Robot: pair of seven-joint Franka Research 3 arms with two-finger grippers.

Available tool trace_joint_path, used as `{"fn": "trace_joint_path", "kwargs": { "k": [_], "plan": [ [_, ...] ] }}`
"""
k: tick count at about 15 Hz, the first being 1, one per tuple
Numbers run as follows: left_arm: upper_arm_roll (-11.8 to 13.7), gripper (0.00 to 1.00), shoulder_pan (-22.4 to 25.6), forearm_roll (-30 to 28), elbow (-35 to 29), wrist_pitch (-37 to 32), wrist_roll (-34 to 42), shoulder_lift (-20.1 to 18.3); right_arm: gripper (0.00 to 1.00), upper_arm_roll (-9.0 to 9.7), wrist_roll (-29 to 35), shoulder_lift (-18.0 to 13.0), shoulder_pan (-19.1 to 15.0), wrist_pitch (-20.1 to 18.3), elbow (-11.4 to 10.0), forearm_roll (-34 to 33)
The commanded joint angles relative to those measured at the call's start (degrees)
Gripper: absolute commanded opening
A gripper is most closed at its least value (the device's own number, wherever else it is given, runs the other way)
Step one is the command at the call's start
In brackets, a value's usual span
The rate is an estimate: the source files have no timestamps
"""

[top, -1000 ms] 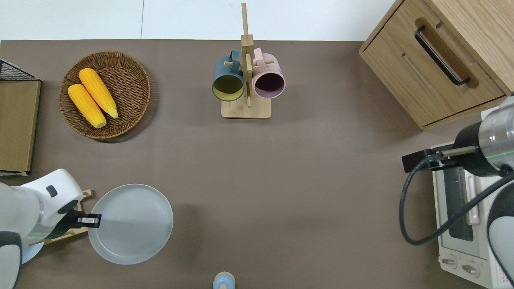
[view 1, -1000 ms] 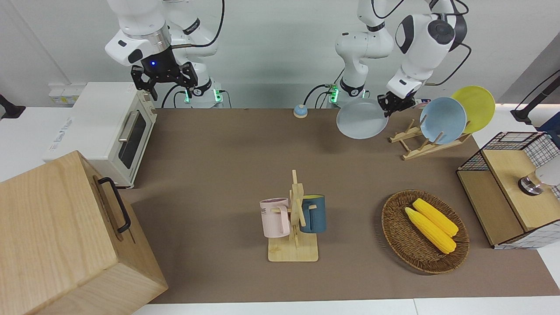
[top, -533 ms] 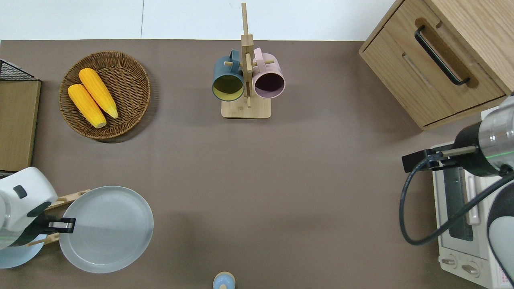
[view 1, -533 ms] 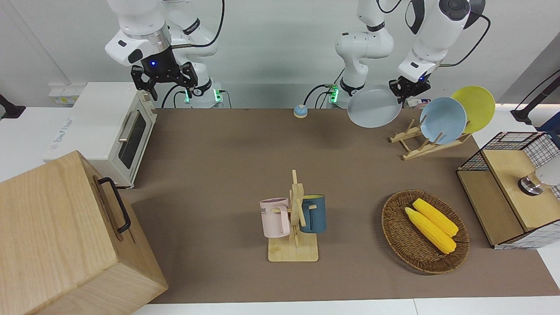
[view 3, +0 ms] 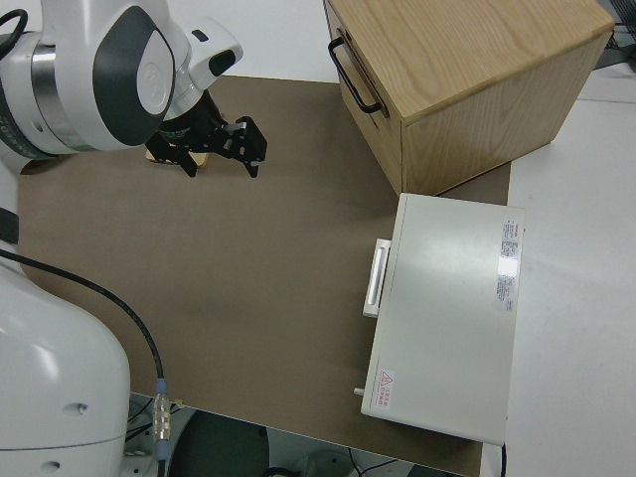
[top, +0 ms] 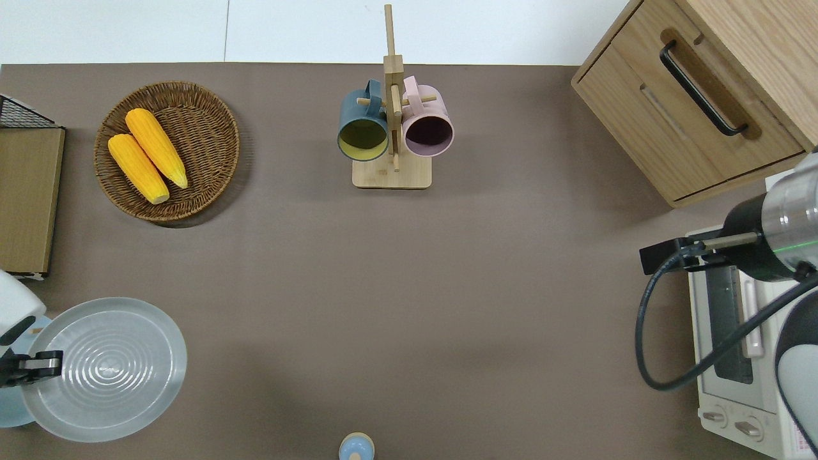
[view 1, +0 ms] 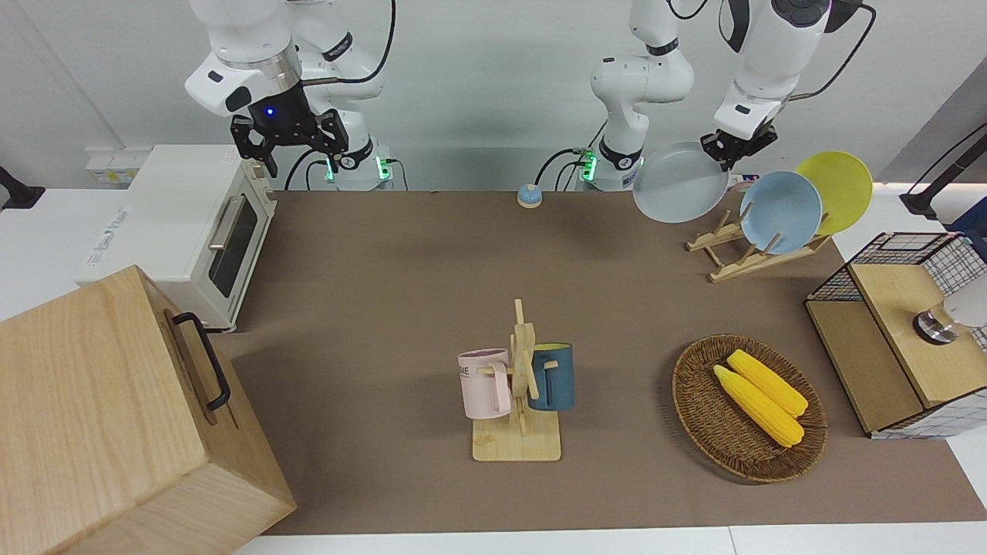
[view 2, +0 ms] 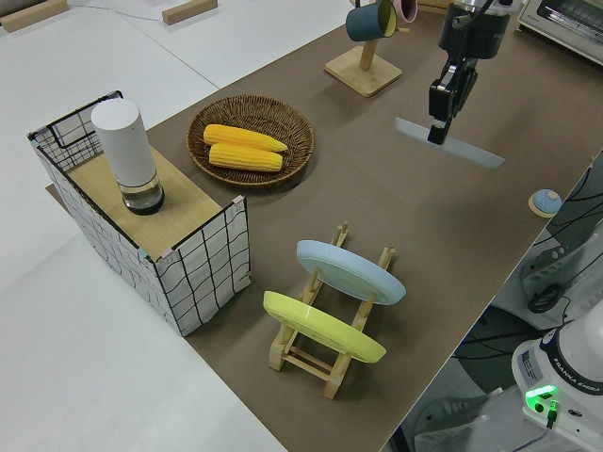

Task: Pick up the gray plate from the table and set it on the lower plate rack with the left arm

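**Gray plate being carried toward the rack's end of the tabletop**

Over the last second the gray plate (top: 105,369) is being shifted steadily toward the left arm's end of the tabletop (top: 409,287) and lifted a little, as the front view shows against the wall. It is being held clear of the surface by its rim in the left end effector (top: 38,364), whose fingers are closed narrowly on the edge. Judged from this, the pick is done and the transfer is under way; the placing on the lower plate rack (view 1: 732,250) is not yet begun.

Overhead, the plate is being seen nearly face-on, its rim overlapping the light-blue plate (top: 9,409) at the frame's corner; the rack itself is being hidden there. The front view is giving what the overhead cannot: the rack's free pegs, standing beside the light-blue plate (view 1: 780,212) and yellow plate (view 1: 837,189), toward the left arm's end. The left side view is showing the plate (view 2: 450,143) edge-on and tilted, hanging from the end effector (view 2: 437,132).

The right arm is parked, its end effector (view 1: 287,139) spread wide.
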Motion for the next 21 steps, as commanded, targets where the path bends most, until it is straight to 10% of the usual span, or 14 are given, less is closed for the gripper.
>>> {"fn": "trace_joint_path", "kwargs": {
  "k": [1,21],
  "plan": [
    [-0.67,0.0,-0.66,8.13,1.19,-2.52,-6.71,0.23,0.99,0.33,-0.08,-0.14,-0.56,-0.74,0.35,0.59],
    [-7.97,0.0,-1.1,27.05,-6.98,-4.02,-26.66,2.34,0.987,0.33,-0.08,-0.14,-0.56,-0.74,0.35,0.59]
  ]
}}
